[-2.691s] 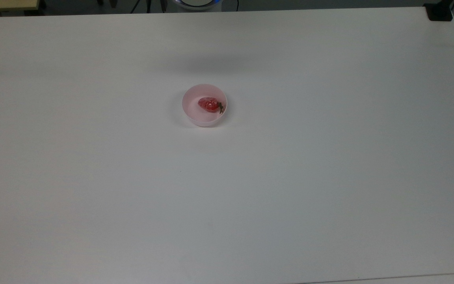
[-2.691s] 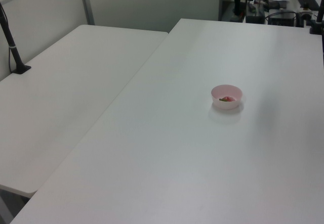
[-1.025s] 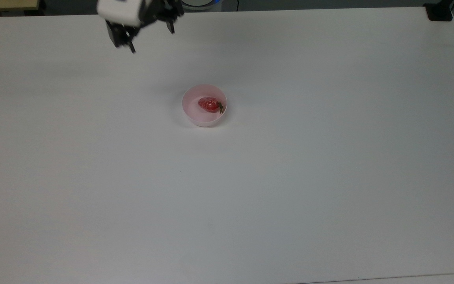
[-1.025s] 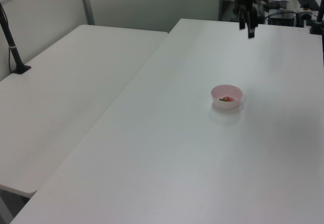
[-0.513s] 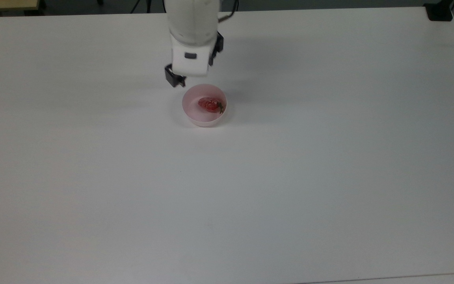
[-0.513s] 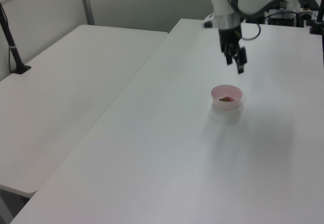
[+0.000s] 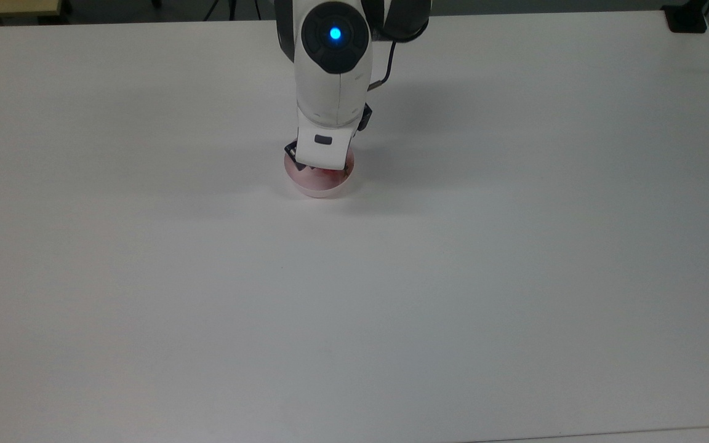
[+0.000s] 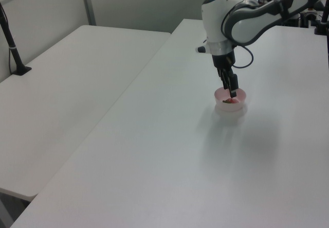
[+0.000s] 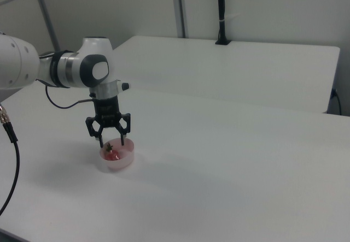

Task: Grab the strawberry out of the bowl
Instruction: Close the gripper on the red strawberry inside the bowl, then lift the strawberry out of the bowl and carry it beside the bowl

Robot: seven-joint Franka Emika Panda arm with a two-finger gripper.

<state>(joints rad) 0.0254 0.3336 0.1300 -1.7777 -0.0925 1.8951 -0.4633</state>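
1. Bowl (image 9: 116, 158) sits on the white table (image 9: 229, 165), well in from every edge; in the top view it lies nearer the far edge than the near one, roughly midway between the top view's left and right edges.
2. Strawberry (image 9: 112, 153) lies inside the bowl on its floor, not lifted. In the right view the red body is low and the green cap shows at its top; its long axis cannot be read reliably from here.
3. Gripper (image 9: 111, 141) hangs directly over the bowl, fingers pointing straight down. Fingers are spread apart, one tip on each side of the strawberry in the right view, tips at about rim level. Holding nothing; contact with the berry or the rim cannot be confirmed.
4. Arm (image 8: 257, 17): white wrist segment vertical above the gripper; the next link reaches away toward the far edge of the table in the top view. Blue indicator light (image 7: 335, 34) lit on the joint housing.
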